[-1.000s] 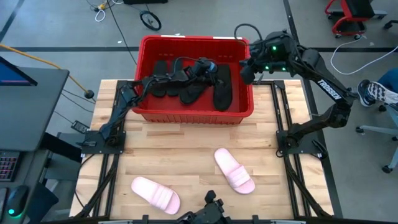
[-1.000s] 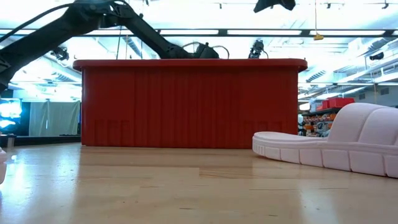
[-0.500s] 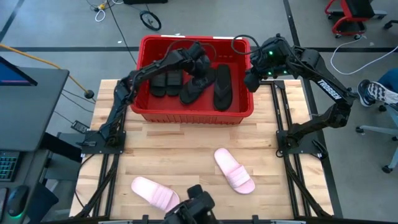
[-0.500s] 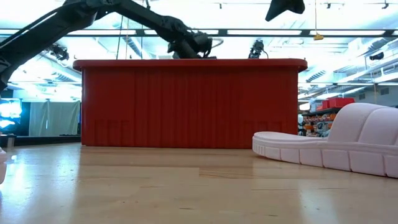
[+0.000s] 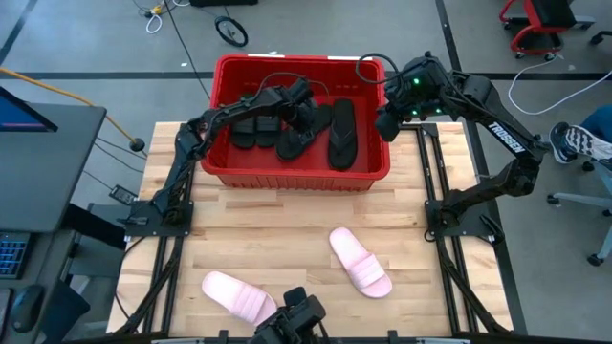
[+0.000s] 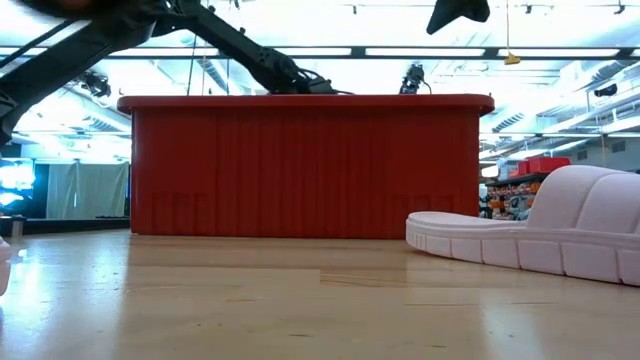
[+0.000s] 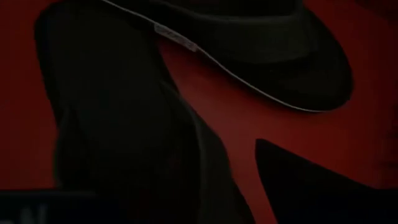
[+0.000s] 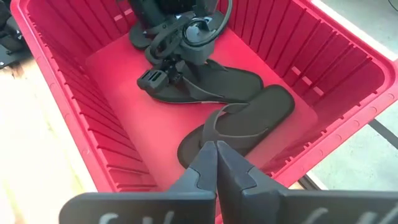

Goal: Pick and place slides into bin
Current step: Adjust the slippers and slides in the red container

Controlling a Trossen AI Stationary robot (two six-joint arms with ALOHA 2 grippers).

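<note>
The red bin [image 5: 296, 177] stands at the table's far middle. On its floor lie two black wide-strap slides [image 5: 253, 129] and two black flip-flops [image 5: 342, 134], [image 8: 242, 124]. My left gripper [image 5: 302, 105] reaches down inside the bin. In the right wrist view it [image 8: 158, 76] stands open, low over one end of a flip-flop [image 8: 211, 84]. My right gripper [image 8: 216, 149] is shut and empty, up above the bin's right rim [image 5: 385, 122]. Two pale pink slides [image 5: 360, 260], [image 5: 239, 296] rest sole-down on the near half of the table. My left gripper slants down from the bin's left side over the end of a black flip-flop [image 8: 155, 93]. I cannot tell whether its fingers touch it. The flip-flop lies flat on the bin's floor.
Bare wood lies between the bin's front wall [image 6: 300, 170] and the pink slides [image 6: 540, 230]. A dark camera mount [image 5: 292, 320] sits at the near edge. A person's sneaker [image 5: 574, 143] shows off the table's right side.
My left gripper has shifted a little toward the bin's left side. It rose above the rim and sank back below it, and its wrist rolled and tipped downward. My right gripper has tipped down slightly. The sandals in the bin lie as before.
</note>
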